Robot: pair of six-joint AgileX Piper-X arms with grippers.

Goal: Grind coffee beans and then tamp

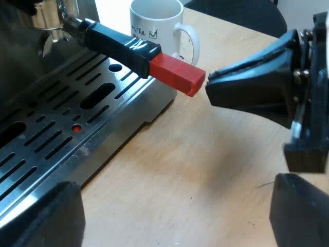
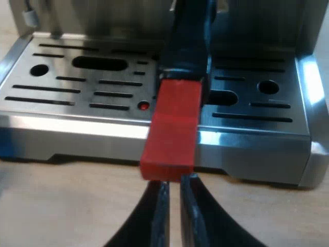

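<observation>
Pale wooden bench [image 1: 195, 170] underneath everything, espresso machine [image 2: 103, 18] standing on it. Across the machine's front, steel drip tray [image 2: 67, 105] with long slots and a few round holes, shiny front rim, small red dot [image 2: 144, 106] in one slot near the tray's middle.

Low over the bench beside the tray's front edge, left gripper [image 1: 175, 193]: fingers [image 1: 51, 216] spread wide, only bare bench between them, well apart from the handle.

Head-on to the handle, right gripper [image 2: 174, 188]: tips right at the outer face of the red end, touching or just short of it, cannot tell which. Its fingers [image 2: 157, 216] pressed nearly together, only a thin slit between, pinching nothing, not around the red end.

Locked into the machine's front above the tray, holder [image 1: 51, 23]: metal head tucked up under the machine, dark handle [image 1: 115, 43] reaching out roughly level across the tray and past its front edge. Outermost on it, red end [image 1: 177, 74], a square-cut block overhanging the bench just beyond the tray's rim.

Upright on the bench beyond the handle, near the tray's corner, white mug [image 1: 154, 28] with dark print and a tick box on its side, apart from both grippers
</observation>
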